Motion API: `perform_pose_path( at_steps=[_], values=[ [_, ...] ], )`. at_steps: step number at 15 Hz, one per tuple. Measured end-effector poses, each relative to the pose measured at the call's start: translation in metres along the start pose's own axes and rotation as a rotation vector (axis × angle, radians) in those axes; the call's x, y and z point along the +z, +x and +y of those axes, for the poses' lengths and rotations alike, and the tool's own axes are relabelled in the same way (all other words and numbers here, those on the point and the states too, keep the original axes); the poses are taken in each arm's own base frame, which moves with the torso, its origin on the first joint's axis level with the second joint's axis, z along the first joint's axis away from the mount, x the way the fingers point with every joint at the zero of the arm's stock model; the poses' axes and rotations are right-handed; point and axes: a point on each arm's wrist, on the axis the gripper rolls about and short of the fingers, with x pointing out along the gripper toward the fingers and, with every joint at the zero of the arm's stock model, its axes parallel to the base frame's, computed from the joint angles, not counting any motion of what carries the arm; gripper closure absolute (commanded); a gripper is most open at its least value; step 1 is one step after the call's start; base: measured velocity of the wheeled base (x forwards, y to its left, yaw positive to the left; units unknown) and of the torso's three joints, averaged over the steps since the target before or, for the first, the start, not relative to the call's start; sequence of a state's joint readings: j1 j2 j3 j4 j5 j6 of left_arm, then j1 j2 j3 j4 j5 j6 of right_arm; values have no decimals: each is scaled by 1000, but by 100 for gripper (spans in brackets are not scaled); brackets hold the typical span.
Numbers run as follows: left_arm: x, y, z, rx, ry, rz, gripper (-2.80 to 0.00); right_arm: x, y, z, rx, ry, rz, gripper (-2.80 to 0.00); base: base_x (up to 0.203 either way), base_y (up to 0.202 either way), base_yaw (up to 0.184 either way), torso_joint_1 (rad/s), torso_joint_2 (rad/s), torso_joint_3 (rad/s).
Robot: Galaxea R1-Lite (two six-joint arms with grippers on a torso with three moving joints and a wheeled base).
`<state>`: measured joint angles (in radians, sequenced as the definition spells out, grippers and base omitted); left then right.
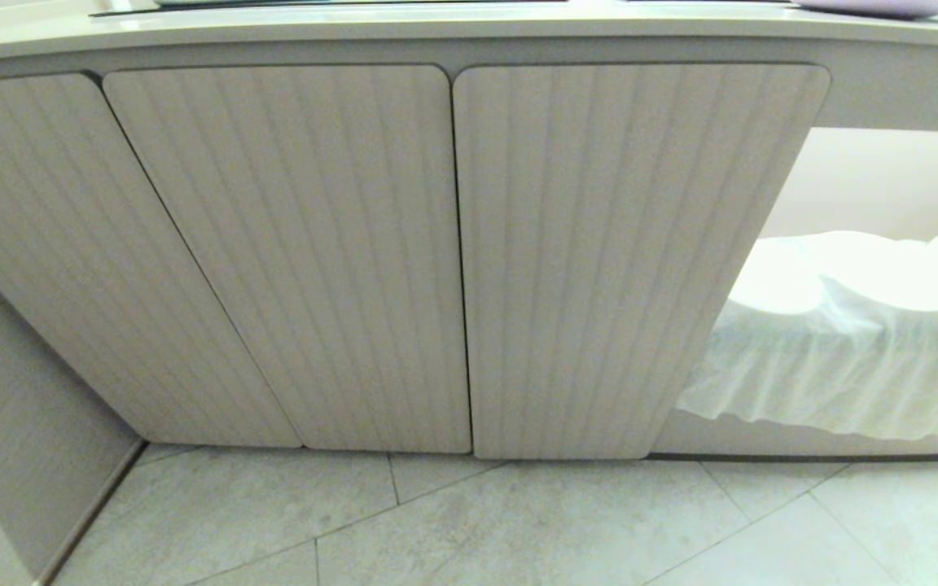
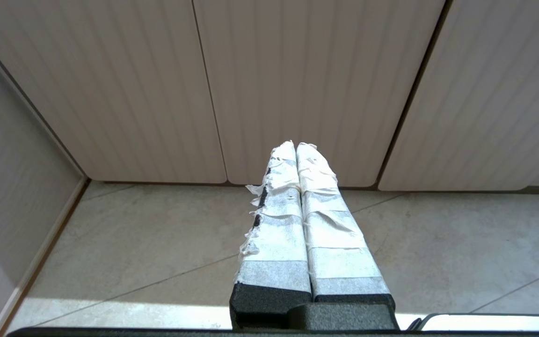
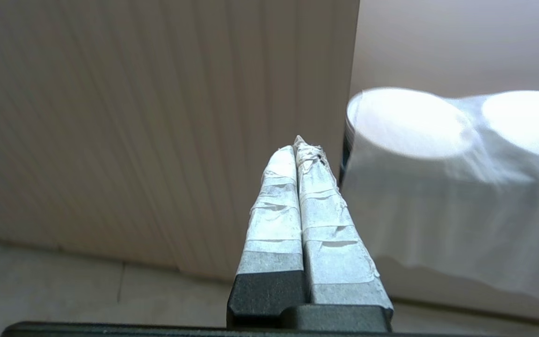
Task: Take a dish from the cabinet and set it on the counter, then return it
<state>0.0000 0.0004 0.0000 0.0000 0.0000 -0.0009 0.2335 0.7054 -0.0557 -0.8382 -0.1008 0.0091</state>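
The cabinet [image 1: 469,260] doors look closed, though an open part on the right shows white cloth [image 1: 843,366]. No dish is visible (perhaps under it). Both the left gripper [image 2: 296,145] and right gripper [image 3: 301,145] are pinched together, holding nothing. Nearly everything seems left to do.

Cabinet [image 1: 469,260] — ribbed doors shut; dish perhaps cloth-covered.

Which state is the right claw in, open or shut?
Shut. In the right wrist view the right claw has its two taped fingers pressed together, holding nothing, near the cabinet door.
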Motion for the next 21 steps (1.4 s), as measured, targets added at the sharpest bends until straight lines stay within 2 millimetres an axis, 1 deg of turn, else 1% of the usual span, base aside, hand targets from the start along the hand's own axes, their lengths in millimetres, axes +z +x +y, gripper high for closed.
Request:
perform_pose_path(
  at_steps=[2, 4, 6, 9, 11, 15, 21],
  values=[
    [0, 0, 0, 0, 0, 0, 0, -14, -29, -4, -26, -56, 41, 0, 0, 0, 0, 0, 0, 0],
    [0, 0, 0, 0, 0, 0, 0, -32, -52, -6, -84, -108, 106, 0, 0, 0, 0, 0, 0, 0],
    [0, 0, 0, 0, 0, 0, 0, -47, -70, -5, -121, -138, 140, 0, 0, 0, 0, 0, 0, 0],
    [0, 0, 0, 0, 0, 0, 0, -69, -88, -4, -132, -150, 205, 0, 0, 0, 0, 0, 0, 0],
    [0, 0, 0, 0, 0, 0, 0, -76, -93, -3, -132, -148, 228, 0, 0, 0, 0, 0, 0, 0],
    [0, 0, 0, 0, 0, 0, 0, -75, -95, -3, -134, -152, 194, 0, 0, 0, 0, 0, 0, 0],
    [0, 0, 0, 0, 0, 0, 0, -76, -96, -3, -134, -150, 191, 0, 0, 0, 0, 0, 0, 0]
  ],
)
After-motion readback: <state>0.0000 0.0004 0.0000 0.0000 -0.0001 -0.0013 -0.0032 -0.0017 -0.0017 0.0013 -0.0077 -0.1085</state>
